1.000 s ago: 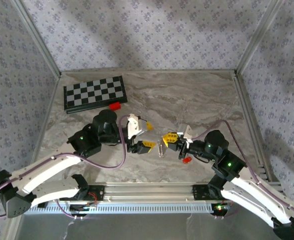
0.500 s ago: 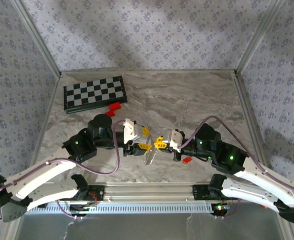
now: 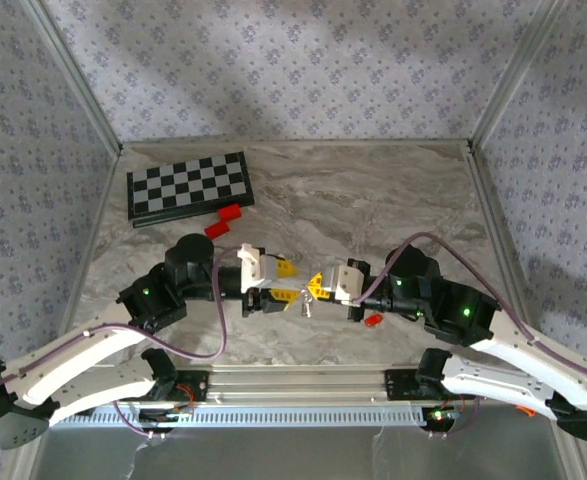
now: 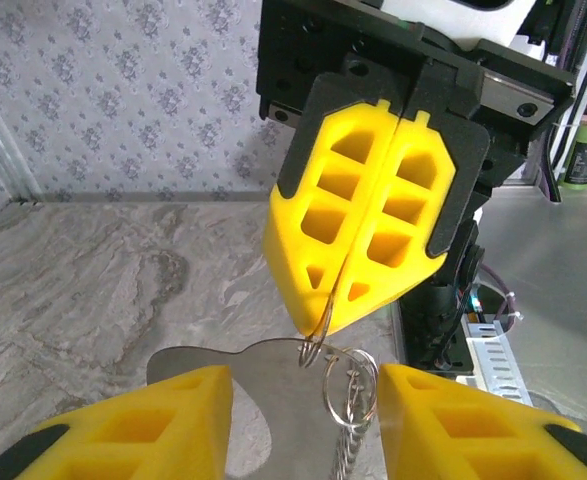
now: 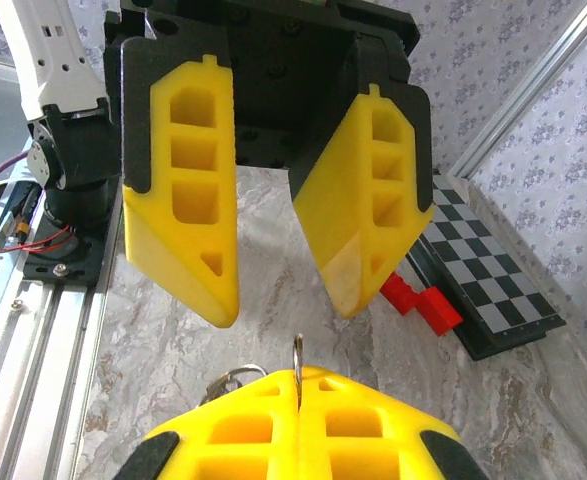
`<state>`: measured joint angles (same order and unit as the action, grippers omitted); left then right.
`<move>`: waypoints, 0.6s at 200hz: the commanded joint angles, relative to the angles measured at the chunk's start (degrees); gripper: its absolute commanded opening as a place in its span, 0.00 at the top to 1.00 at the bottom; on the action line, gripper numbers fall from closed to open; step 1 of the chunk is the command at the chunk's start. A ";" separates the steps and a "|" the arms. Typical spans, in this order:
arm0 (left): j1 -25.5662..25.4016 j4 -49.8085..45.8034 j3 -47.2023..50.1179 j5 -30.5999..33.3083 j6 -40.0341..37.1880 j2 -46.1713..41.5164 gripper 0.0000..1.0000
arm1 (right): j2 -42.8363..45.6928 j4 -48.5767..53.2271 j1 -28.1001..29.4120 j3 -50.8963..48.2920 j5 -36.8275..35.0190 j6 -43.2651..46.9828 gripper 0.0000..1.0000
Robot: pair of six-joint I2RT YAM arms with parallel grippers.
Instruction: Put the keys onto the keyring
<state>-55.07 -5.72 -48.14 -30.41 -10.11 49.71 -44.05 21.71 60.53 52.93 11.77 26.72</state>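
Small red piece (image 3: 373, 320) lies on the table (image 3: 403, 200), just beside the right arm. At centre, the right gripper (image 3: 316, 285), fingers pressed together, pinches the wire of the keyring (image 4: 349, 376). The left gripper (image 3: 289, 282), fingers parted, straddles the ring. Beyond lie red blocks (image 3: 223, 220) and a chessboard (image 3: 188, 187).

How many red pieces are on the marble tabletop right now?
3: two red rectangular blocks beside the black-and-white chessboard, one tiny red piece near the right gripper. Others may be hidden.
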 commanded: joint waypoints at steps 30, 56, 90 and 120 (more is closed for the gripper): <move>-1.57 3.15 -0.99 -1.06 -2.51 1.25 0.68 | 0.11 -1.65 0.44 1.17 1.45 1.23 1.00; -1.88 3.60 -1.34 -0.70 -2.81 1.84 0.75 | 1.05 -2.81 0.50 0.38 2.20 0.92 1.00; -1.97 3.98 -2.11 -1.05 -3.07 2.91 0.85 | 1.40 -3.22 0.66 -0.12 2.14 0.79 1.00; -2.22 4.53 -2.09 -0.92 -2.91 3.33 0.92 | 1.69 -3.19 0.73 -0.33 2.12 0.78 1.00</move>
<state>-56.71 -3.27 -48.16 -30.41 -12.62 52.86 -43.38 20.84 60.80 52.56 12.84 27.05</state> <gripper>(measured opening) 0.093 0.051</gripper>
